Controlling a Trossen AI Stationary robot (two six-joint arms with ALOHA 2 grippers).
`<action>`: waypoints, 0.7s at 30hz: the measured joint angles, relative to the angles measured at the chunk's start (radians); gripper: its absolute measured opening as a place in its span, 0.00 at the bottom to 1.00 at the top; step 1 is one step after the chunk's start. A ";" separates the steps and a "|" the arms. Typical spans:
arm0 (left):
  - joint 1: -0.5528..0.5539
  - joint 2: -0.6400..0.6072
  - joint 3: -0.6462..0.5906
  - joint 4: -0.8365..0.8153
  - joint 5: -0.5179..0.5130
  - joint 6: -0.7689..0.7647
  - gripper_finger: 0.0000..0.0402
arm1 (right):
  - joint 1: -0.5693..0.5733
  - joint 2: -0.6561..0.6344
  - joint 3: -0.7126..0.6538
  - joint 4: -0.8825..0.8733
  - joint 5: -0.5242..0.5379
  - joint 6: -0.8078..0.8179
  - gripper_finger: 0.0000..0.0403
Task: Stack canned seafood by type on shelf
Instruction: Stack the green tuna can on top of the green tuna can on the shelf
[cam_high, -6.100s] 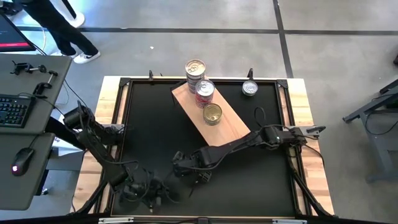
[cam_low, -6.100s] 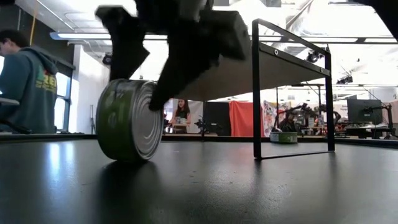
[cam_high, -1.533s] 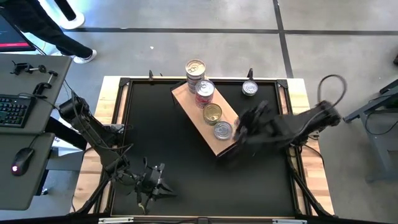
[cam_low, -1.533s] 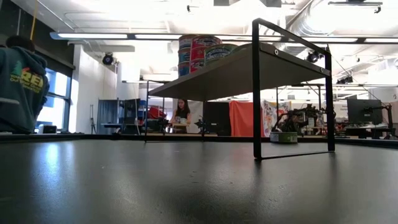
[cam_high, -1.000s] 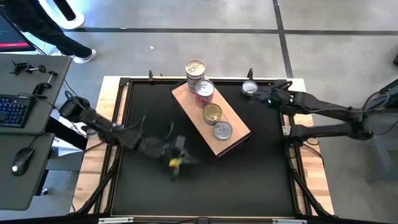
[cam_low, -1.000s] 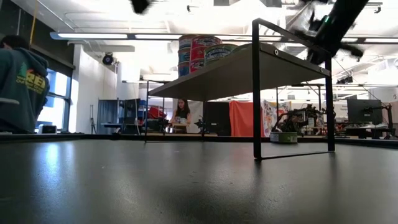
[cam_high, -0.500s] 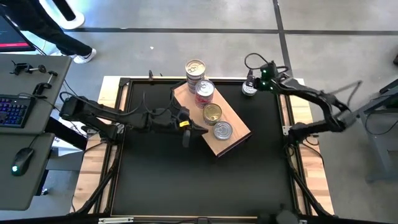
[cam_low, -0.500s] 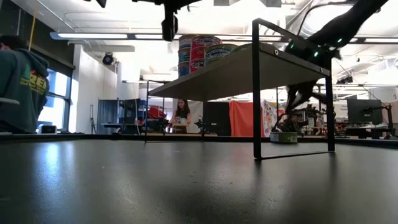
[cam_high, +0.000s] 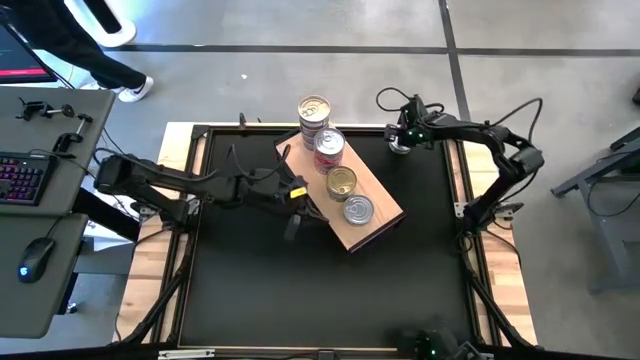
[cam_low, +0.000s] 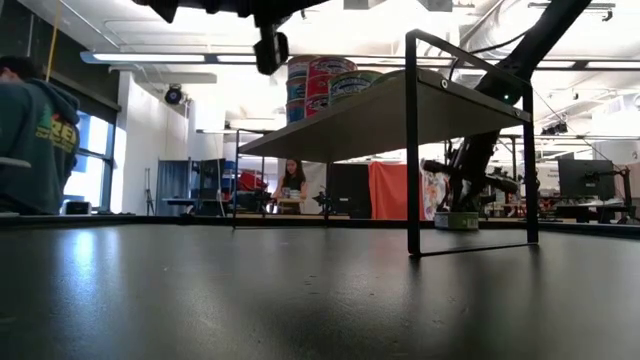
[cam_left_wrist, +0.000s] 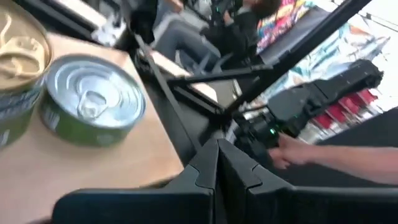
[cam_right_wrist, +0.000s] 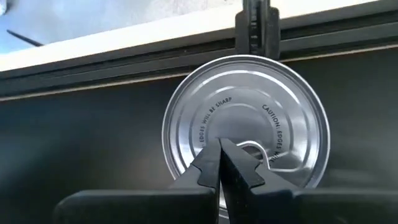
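The shelf (cam_high: 378, 205) is a light wooden board on black legs, standing slantwise mid-table. On it stand several cans of seafood: a tall stack (cam_high: 314, 110), a red-labelled stack (cam_high: 329, 148), a gold-lidded can (cam_high: 342, 183) and a green-sided, silver-lidded can (cam_high: 358, 209) (cam_left_wrist: 93, 102). One more silver-lidded can (cam_high: 400, 145) (cam_right_wrist: 245, 118) rests on its base on the table at the far right. My right gripper (cam_right_wrist: 219, 149) (cam_high: 405, 135) hangs shut right over its lid. My left gripper (cam_left_wrist: 217, 155) (cam_high: 305, 205) is shut, in the air over the shelf's left edge. My right gripper points down at the middle of the lone can's lid (cam_right_wrist: 239, 146), near the pull tab, fingers shut. Whether the tips touch the lid, I cannot tell. My left gripper touches nothing.
The shelf's black legs (cam_low: 412, 140) stand on the table. Black rails (cam_right_wrist: 252, 25) frame the table just beyond the lone can. Bare black tabletop (cam_high: 320, 290) lies near the front edge. A desk with a keyboard (cam_high: 20, 175) stands off the left side.
My left gripper has swung up from the table's near left toward the shelf's left edge, and is now shut. My right gripper has moved toward the table's far edge and stopped over the lone can, now shut. The green-sided, silver-lidded can has gone from the table onto the shelf; the other cans have stayed in place.
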 joint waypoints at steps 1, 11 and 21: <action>0.010 -0.010 0.000 -0.024 0.027 -0.006 0.00 | 0.000 0.003 0.002 -0.016 -0.004 -0.012 0.00; 0.082 -0.223 0.000 -0.349 0.052 0.169 0.00 | 0.001 -0.100 -0.001 -0.389 0.044 -0.106 0.00; 0.135 -0.364 0.000 -0.448 0.043 0.254 0.00 | 0.109 -0.151 -0.103 -0.570 0.026 -0.047 0.00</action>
